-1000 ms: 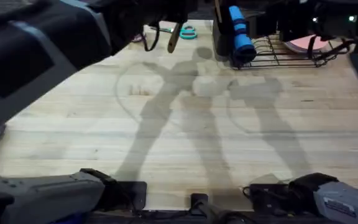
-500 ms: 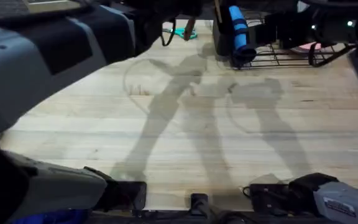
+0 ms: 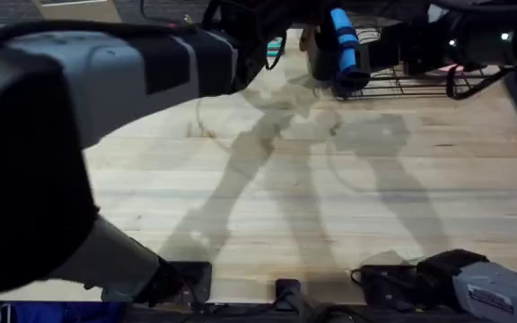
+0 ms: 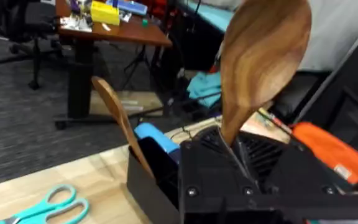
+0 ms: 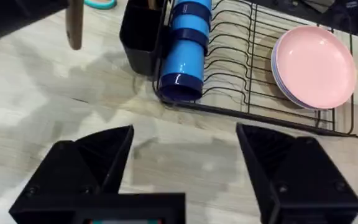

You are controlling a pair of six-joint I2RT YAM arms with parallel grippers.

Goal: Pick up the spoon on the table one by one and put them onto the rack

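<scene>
- A brown wooden spoon [image 4: 263,59] is held by the left hand [image 4: 241,168], its handle pinched between the black fingers and its round bowl standing up above them.
- In the overhead view the left arm [image 3: 79,135] is seen large and dark close under the camera, reaching toward the far side of the table [image 3: 330,197].
- A second wooden spoon [image 4: 120,124] is seen standing tilted in the black cutlery holder [image 4: 151,177] at the end of the rack [image 5: 278,74].
- The held spoon is placed over the rack end, just beside the holder.
- A blue cup [image 5: 185,50] is seen lying on its side in the rack next to the holder, and pink plates [image 5: 312,62] are stood in the wire slots at the other end.
- Teal-handled scissors [image 4: 39,205] lie on the table near the holder.
- The right hand [image 5: 185,168] is held wide open above bare table in front of the rack, with nothing between its fingers.
</scene>
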